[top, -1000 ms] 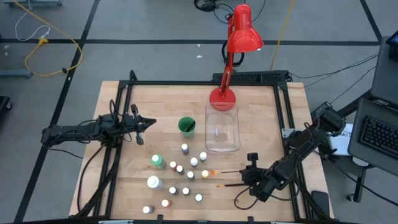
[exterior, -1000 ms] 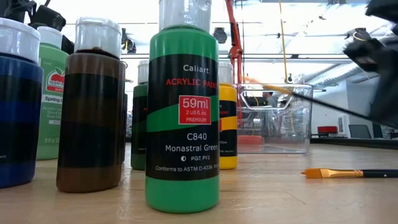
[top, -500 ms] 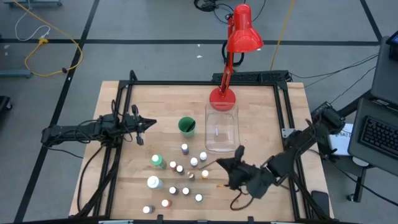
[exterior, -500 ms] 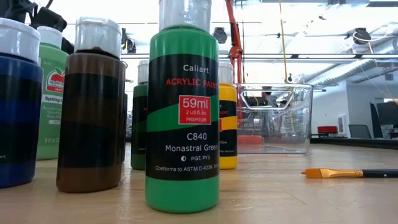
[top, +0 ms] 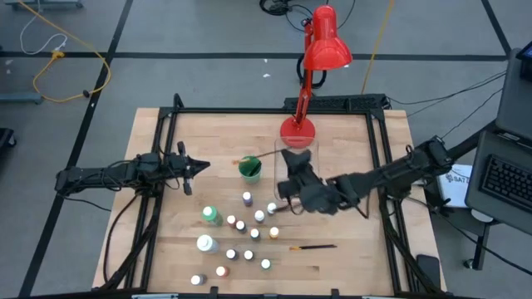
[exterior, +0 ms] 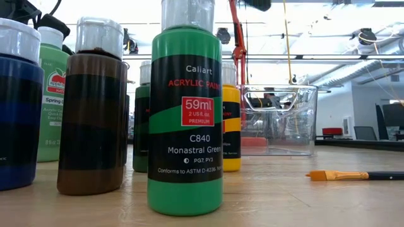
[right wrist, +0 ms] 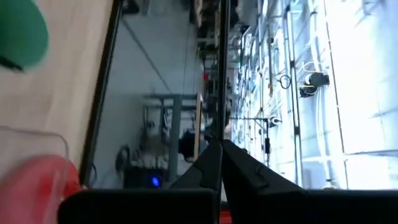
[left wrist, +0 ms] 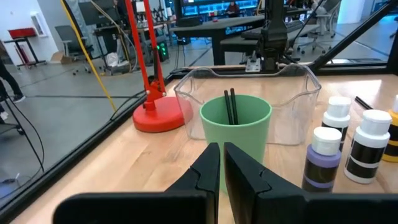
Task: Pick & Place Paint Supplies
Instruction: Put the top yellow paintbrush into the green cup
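Several white-capped paint bottles (top: 245,228) stand near the table's front, a green one (exterior: 185,126) closest in the low view. One orange-tipped brush (top: 312,247) lies flat on the table to their right. The green cup (top: 249,169) holds two dark-handled brushes (left wrist: 230,107). My right gripper (top: 285,156) hovers over the clear bin (top: 309,151), shut on a third brush (top: 262,156), whose orange tip reaches above the cup. My left gripper (top: 197,166) waits shut, left of the cup, touching nothing. My right gripper pinches the brush's thin dark handle (right wrist: 220,124) between its two fingers. The fingers lie about level and point toward the table's far side, a little left, and the handle runs off to the left, across their line. The brush is lifted clear, its orange tip (top: 246,158) above the cup's rim.
A red desk lamp stands with its base (top: 298,129) just behind the bin. Black frame rails (top: 158,191) run along the table's left and right sides. Bare wood lies between the lone brush and the near right corner.
My right gripper has risen from the near right of the table, where two brushes lay, and swung toward the far left to above the bin, rolling its wrist. It carries one brush, now lifted clear. The other brush has stayed on the table.
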`<act>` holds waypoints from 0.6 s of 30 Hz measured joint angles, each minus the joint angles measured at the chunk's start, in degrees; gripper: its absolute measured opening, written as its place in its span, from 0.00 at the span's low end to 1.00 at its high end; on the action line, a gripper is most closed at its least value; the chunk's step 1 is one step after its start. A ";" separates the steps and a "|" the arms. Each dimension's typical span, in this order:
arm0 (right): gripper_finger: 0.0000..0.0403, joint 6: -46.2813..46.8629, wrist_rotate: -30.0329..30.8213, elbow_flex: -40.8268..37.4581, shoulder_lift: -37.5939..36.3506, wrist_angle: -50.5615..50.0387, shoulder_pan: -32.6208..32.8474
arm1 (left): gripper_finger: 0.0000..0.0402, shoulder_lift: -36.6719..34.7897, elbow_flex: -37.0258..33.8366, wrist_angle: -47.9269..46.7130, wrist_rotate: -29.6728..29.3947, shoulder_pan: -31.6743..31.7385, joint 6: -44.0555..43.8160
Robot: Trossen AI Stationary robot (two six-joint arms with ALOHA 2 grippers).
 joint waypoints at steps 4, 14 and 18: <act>0.00 -9.65 -1.37 0.22 2.06 0.11 -4.12 | 0.06 0.21 0.00 -0.05 0.42 0.00 -1.10; 0.00 -34.68 -6.67 0.19 4.25 3.52 -14.09 | 0.06 0.33 0.00 -0.08 1.38 0.00 -1.32; 0.00 -40.71 -7.14 0.22 4.16 5.42 -14.95 | 0.06 0.33 0.00 -1.09 1.36 0.00 -0.32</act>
